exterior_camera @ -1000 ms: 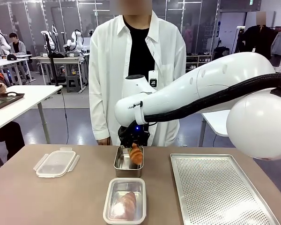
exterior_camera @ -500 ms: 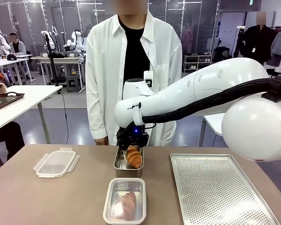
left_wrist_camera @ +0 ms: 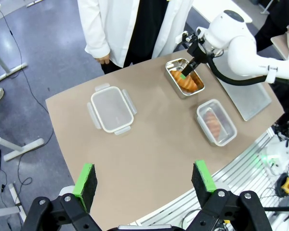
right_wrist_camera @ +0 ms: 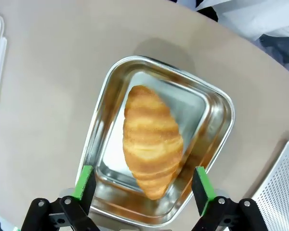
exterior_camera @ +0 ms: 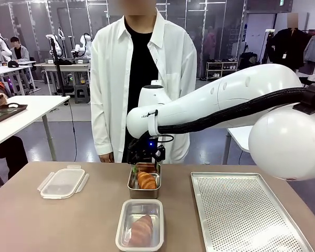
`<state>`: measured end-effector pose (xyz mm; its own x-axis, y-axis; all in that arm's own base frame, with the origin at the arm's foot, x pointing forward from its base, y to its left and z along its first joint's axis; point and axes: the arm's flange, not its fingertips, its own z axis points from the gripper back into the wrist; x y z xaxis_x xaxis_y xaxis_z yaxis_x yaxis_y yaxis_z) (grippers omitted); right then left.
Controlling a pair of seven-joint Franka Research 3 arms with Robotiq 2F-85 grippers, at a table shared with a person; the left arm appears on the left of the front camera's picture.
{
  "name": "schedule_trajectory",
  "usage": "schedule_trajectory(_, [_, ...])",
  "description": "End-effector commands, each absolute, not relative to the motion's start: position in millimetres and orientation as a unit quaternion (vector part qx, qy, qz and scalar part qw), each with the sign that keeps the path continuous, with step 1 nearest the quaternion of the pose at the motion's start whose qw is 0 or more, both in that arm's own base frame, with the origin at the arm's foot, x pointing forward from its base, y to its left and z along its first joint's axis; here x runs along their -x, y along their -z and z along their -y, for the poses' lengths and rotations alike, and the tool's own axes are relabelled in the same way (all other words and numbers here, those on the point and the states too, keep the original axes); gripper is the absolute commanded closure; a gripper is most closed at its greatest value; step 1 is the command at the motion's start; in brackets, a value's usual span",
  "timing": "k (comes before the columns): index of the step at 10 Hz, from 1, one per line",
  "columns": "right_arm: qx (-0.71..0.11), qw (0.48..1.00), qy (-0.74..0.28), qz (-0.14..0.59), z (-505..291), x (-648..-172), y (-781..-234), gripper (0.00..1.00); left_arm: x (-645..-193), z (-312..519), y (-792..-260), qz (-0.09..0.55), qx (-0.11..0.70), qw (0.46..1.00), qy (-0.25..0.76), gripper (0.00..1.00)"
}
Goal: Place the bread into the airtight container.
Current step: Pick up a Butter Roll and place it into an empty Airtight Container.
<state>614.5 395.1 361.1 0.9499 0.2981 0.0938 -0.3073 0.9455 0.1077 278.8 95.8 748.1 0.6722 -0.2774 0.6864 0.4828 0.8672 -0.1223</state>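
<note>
Jaws wide on my right gripper (right_wrist_camera: 140, 185), poised over the croissant (right_wrist_camera: 151, 139) lying loose in the steel tin (right_wrist_camera: 214, 103). I judge the risk is in lifting away: a pad could clip the tin's rim and shove it, or drag the bread out. At six o'clock from the tin sits a lidded container (exterior_camera: 140, 231) with another pastry; a loose, clear lid (exterior_camera: 62, 182) lies at nine o'clock. My left gripper (left_wrist_camera: 144, 179), high above, also gapes with nothing between its pads.
</note>
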Motion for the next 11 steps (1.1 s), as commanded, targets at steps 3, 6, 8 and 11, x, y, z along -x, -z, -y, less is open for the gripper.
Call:
schedule_trajectory(3, [-0.052,0.987,-0.145,0.045,-397.0,-614.2,-361.0,0.0,-278.2,-95.7,-749.6,0.348,0.151,0.899,0.217,0.0])
schedule_trajectory(6, [-0.052,0.987,-0.145,0.045,-397.0,-614.2,-361.0,0.0,-278.2,-95.7,-749.6,0.348,0.151,0.899,0.217,0.0])
schedule_trajectory(8, [-0.052,0.987,-0.145,0.045,-397.0,-614.2,-361.0,0.0,-278.2,-95.7,-749.6,0.348,0.151,0.899,0.217,0.0])
schedule_trajectory(11, [-0.052,0.987,-0.145,0.045,-397.0,-614.2,-361.0,0.0,-278.2,-95.7,-749.6,0.348,0.151,0.899,0.217,0.0])
